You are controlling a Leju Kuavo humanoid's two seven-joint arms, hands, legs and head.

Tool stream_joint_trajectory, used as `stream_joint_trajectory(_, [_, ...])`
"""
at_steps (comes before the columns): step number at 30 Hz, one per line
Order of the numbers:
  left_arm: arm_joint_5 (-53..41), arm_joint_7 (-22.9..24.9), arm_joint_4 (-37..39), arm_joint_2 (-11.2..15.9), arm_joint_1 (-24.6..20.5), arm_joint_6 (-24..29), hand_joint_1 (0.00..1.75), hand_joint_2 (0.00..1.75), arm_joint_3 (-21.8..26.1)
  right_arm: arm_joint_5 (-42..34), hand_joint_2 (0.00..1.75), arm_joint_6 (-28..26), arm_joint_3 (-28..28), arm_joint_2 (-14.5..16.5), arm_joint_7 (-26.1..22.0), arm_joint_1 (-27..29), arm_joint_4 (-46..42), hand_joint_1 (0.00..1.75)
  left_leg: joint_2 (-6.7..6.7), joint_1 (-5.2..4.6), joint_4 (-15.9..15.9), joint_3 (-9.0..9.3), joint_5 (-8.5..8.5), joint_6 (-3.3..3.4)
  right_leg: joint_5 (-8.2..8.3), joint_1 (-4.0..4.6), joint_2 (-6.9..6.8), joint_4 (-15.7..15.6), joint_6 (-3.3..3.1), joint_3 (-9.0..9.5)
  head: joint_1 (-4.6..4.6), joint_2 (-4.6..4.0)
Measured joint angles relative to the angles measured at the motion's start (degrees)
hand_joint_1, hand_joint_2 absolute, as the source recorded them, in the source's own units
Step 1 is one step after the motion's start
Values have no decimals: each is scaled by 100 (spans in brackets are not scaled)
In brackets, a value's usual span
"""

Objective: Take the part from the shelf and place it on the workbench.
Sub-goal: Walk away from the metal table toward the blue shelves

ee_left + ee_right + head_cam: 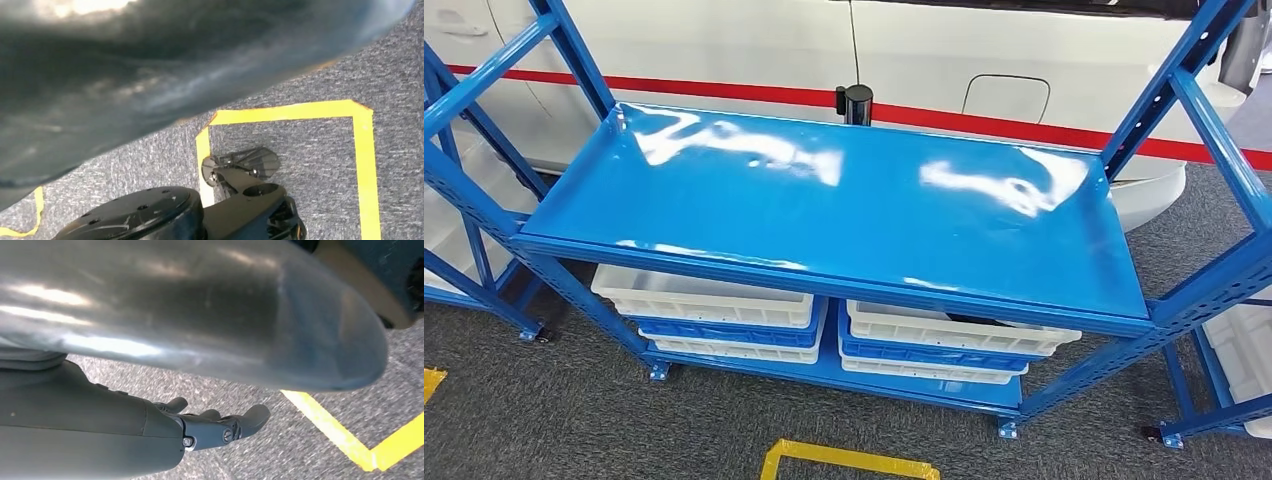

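The robot is facing the blue shelf (824, 200), right hand (220, 427) hanging empty with fingers apart, left hand's state untellable; next it needs reaching into a lower white bin (704, 297).

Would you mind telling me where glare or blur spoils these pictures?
Head view: white glare patches streak the glossy blue shelf top. Left wrist view: a dark out-of-focus mass blurs the upper part, while the yellow floor tape is sharp. Right wrist view: a blurred silver surface up close; the right hand is clearer.
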Motion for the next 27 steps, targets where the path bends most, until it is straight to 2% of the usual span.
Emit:
stream_joint_trajectory(2, [-4,-3,0,2,2,5,0,0,2,17,0,-15,-1,3,-9,-4,-1,0,19,14,16,14,-25,-54,41,-40,-1,-44,-87,59,-1,0])
stream_joint_trajectory(4, [-9,-7,0,6,3,13,0,0,7,27,0,-25,-3,5,-25,-3,-2,0,69,24,335,-102,-216,-104,75,-95,-6,-89,-168,149,-14,0])
stream_joint_trajectory(6, [-13,-9,0,9,3,15,0,0,14,35,0,-28,-6,9,-36,-3,-1,0,107,40,1044,-448,-567,-151,57,-98,-11,-93,-218,195,-25,0])
stream_joint_trajectory(7, [-14,-9,0,10,4,15,0,0,16,39,0,-28,-7,11,-38,-4,-1,0,114,54,1372,-633,-680,-175,45,-96,-12,-93,-231,211,-25,0])
stream_joint_trajectory(8, [-15,-9,0,13,6,15,0,0,16,40,0,-28,-7,12,-39,-3,-1,0,121,71,1551,-753,-691,-196,31,-98,-10,-92,-233,227,-26,0])
stream_joint_trajectory(9, [-15,-8,0,16,8,15,0,0,16,41,0,-28,-8,14,-39,2,-1,0,130,93,1512,-767,-584,-215,14,-105,-7,-91,-224,250,-27,0])
stream_joint_trajectory(10, [-16,-9,0,22,9,15,0,0,16,41,0,-28,-8,16,-39,9,-1,0,141,120,1261,-667,-390,-233,-9,-117,-2,-90,-204,282,-26,0])
stream_joint_trajectory(11, [-18,-9,0,27,9,15,0,0,16,41,0,-28,-9,17,-39,16,0,0,155,150,874,-488,-164,-254,-40,-128,3,-88,-169,322,-28,0])
stream_joint_trajectory(12, [-21,-7,2,28,6,15,0,0,16,41,0,-28,-10,16,-39,18,0,0,159,164,504,-306,-7,-271,-79,-116,8,-77,-126,342,-37,0])
stream_joint_trajectory(13, [-25,-4,3,27,2,15,0,0,16,41,0,-28,-12,14,-39,14,0,0,152,170,234,-170,85,-258,-113,-104,10,-76,-83,357,-40,0])
stream_joint_trajectory(14, [-28,-1,4,25,-1,15,0,0,16,41,0,-28,-15,12,-39,7,-1,0,141,165,87,-97,106,-232,-140,-89,11,-80,-47,361,-43,0])
stream_joint_trajectory(17, [-42,18,4,31,-1,15,0,0,17,42,0,-28,-22,13,-34,-9,-2,0,111,127,38,-85,80,-84,-174,-99,5,-99,18,375,-36,0])
stream_joint_trajectory(18, [-47,24,3,33,0,15,0,0,18,44,0,-28,-25,13,-32,-10,-2,0,109,122,25,-80,84,-36,-225,-107,2,-9,25,339,-33,0])
stream_joint_trajectory(20, [-55,32,2,36,-1,15,0,0,19,52,0,-25,-32,15,-28,-10,-1,0,111,117,8,-69,86,43,-446,-111,0,471,-3,100,-18,0])
stream_joint_trajectory(22, [-60,37,2,37,-3,15,0,0,19,56,0,-20,-37,21,-26,-9,0,0,116,98,8,-69,69,83,-707,-107,1,1144,-49,-280,-7,0])
stream_joint_trajectory(23, [-62,40,2,37,-2,15,0,0,19,56,0,-18,-39,25,-23,-4,0,0,115,88,8,-66,62,94,-779,-107,1,1421,-51,-452,-5,0])
stream_joint_trajectory(24, [-63,44,2,37,-1,15,0,0,20,57,0,-17,-40,27,-19,4,0,0,110,79,9,-60,53,103,-796,-106,1,1596,-39,-583,-6,0])
stream_joint_trajectory(25, [-63,48,2,38,-1,16,0,0,21,60,0,-16,-41,27,-15,13,0,0,98,73,9,-48,44,107,-731,-106,1,1588,-9,-630,-5,0])
stream_joint_trajectory(26, [-63,52,2,38,-1,16,0,0,21,65,0,-15,-42,27,-13,18,0,0,85,69,9,-31,33,107,-590,-104,1,1389,31,-584,-4,0])
stream_joint_trajectory(27, [-63,54,2,38,-1,16,0,0,21,69,0,-15,-42,27,-11,19,0,0,70,68,9,-9,21,99,-396,-100,0,1003,67,-435,-3,0])
